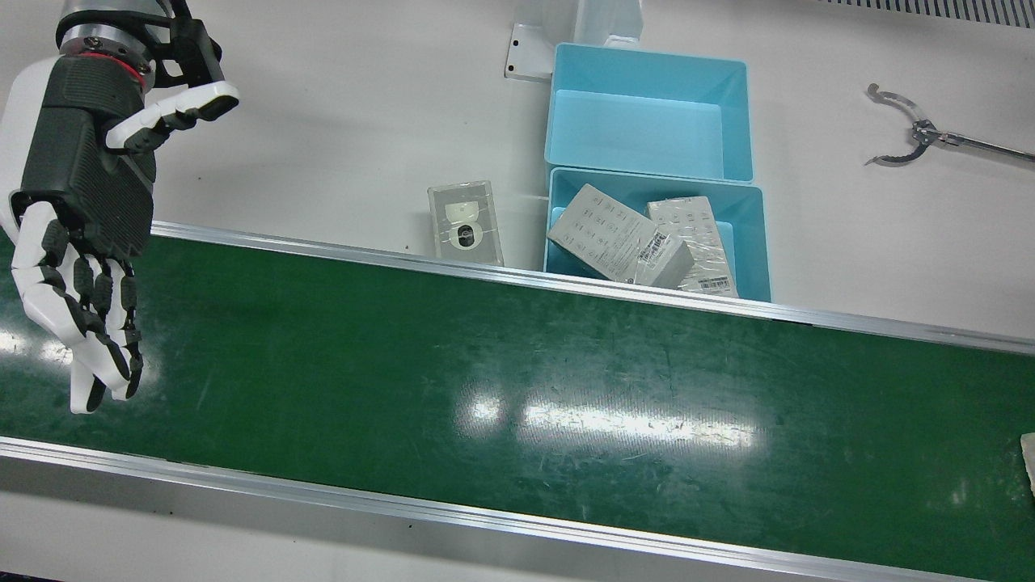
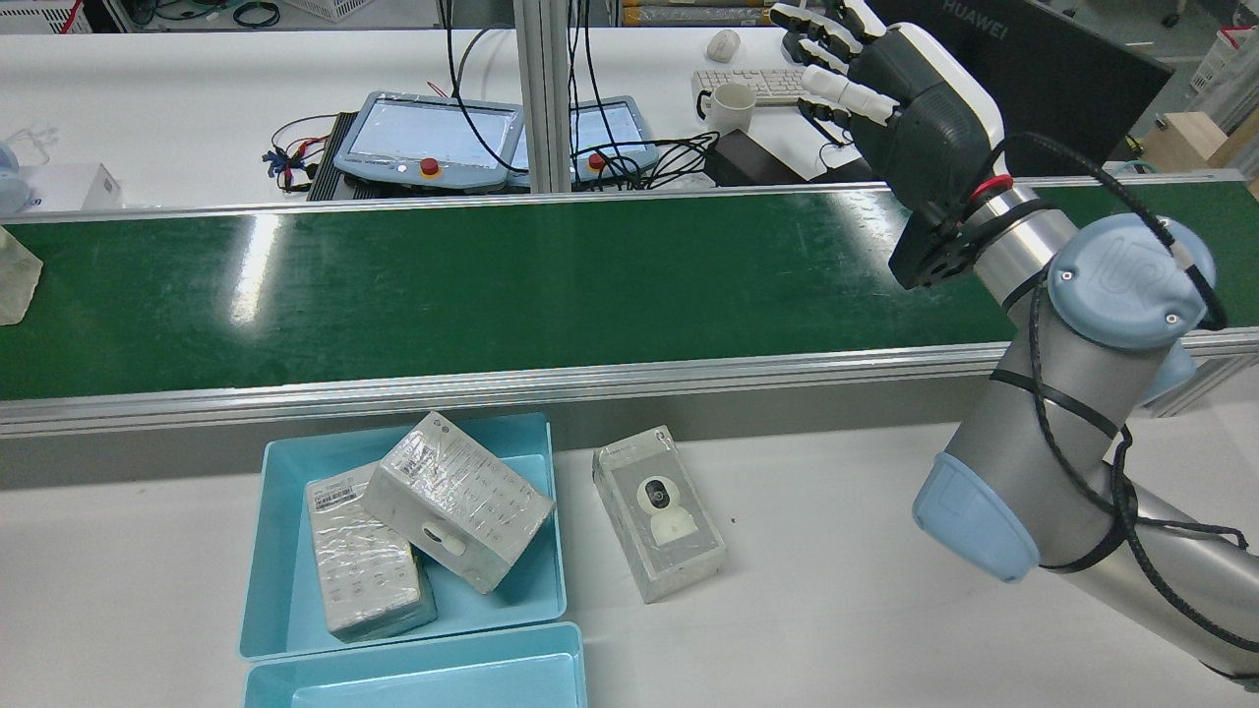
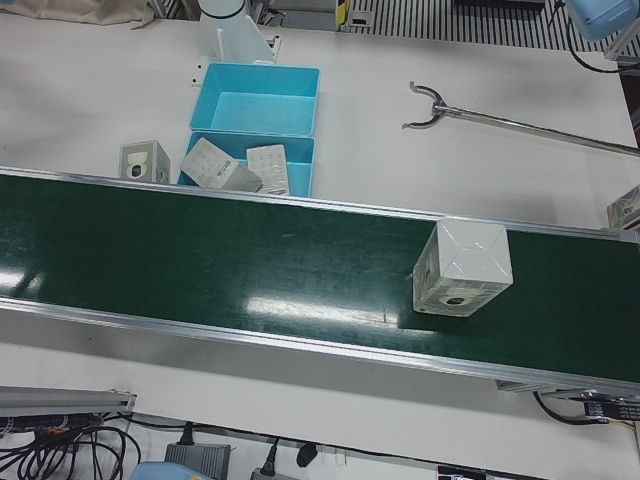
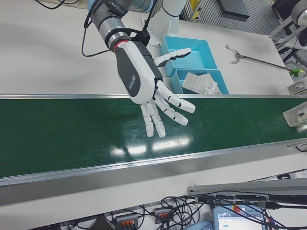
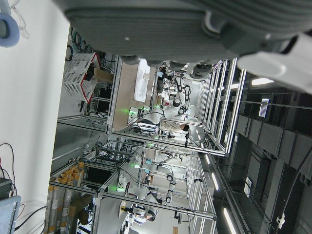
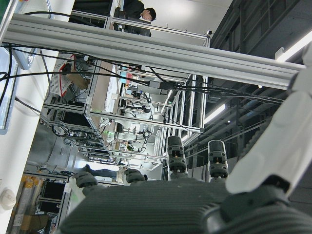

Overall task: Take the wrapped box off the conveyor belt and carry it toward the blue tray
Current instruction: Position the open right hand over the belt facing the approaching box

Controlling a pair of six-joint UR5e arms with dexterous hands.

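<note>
The wrapped box [image 3: 462, 268] stands on the green conveyor belt [image 1: 485, 356], far from my right hand. It only shows at the frame edge in the front view [image 1: 1028, 461] and the rear view [image 2: 15, 275]. My right hand [image 1: 85, 242] hovers over the opposite end of the belt, open with fingers spread and nothing in it [image 4: 153, 91]. The blue tray [image 1: 760, 242] beside the belt holds two wrapped boxes [image 2: 457, 497]. Of my left hand, the palm, the thumb and the fingertips show in its own view.
A second, empty blue tray [image 1: 647, 121] sits behind the first. A wrapped camera box [image 2: 659, 511] lies on the table next to the tray. A metal grabber tool [image 1: 914, 133] rests on the table. Teach pendants [image 2: 433, 138] and a mug [image 2: 730, 106] stand beyond the belt.
</note>
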